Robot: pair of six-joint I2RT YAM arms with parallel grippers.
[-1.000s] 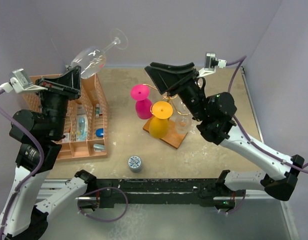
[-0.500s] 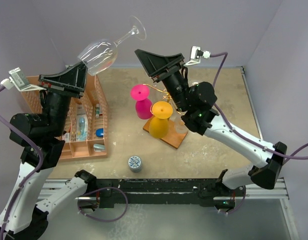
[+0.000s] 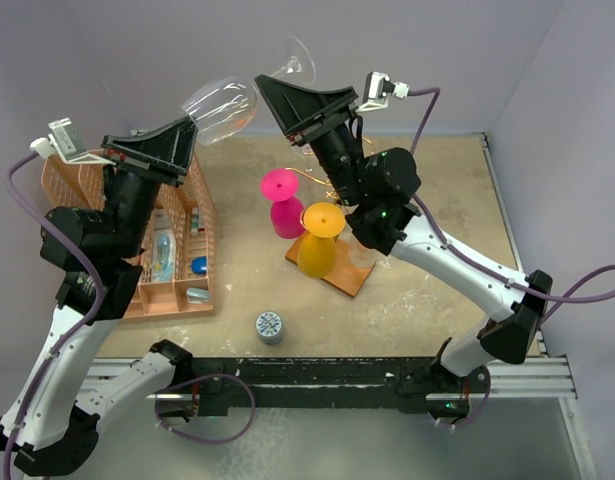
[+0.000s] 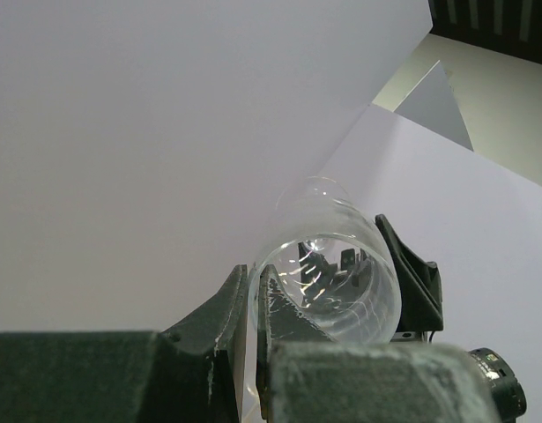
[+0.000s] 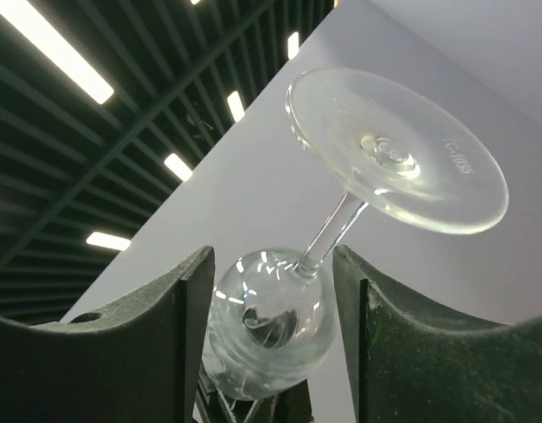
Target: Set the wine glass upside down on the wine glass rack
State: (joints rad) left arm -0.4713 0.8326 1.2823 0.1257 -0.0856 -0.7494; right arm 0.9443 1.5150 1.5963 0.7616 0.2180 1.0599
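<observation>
A clear wine glass point(image 3: 222, 108) hangs high over the table's far left, lying nearly level with its foot point(image 3: 297, 62) pointing right. My left gripper point(image 3: 192, 128) is shut on the rim of its bowl point(image 4: 328, 273), one finger inside and one outside. My right gripper point(image 3: 265, 88) is open, and its fingers straddle the bowl's base and stem point(image 5: 328, 233) without touching. The foot point(image 5: 398, 150) sits just beyond those fingertips. The wine glass rack point(image 3: 345, 278), gold wire on a brown wooden base, stands mid-table below.
An upside-down pink glass point(image 3: 280, 205) and an orange one point(image 3: 319, 240) hang on the rack. An orange divided basket point(image 3: 177, 275) with small items sits at the left. A small grey round cap point(image 3: 270, 326) lies near the front edge.
My left arm has carried the glass up and to the right. My right arm has swung up and left until its open fingers came around the stem; its jaws have narrowed slightly.
</observation>
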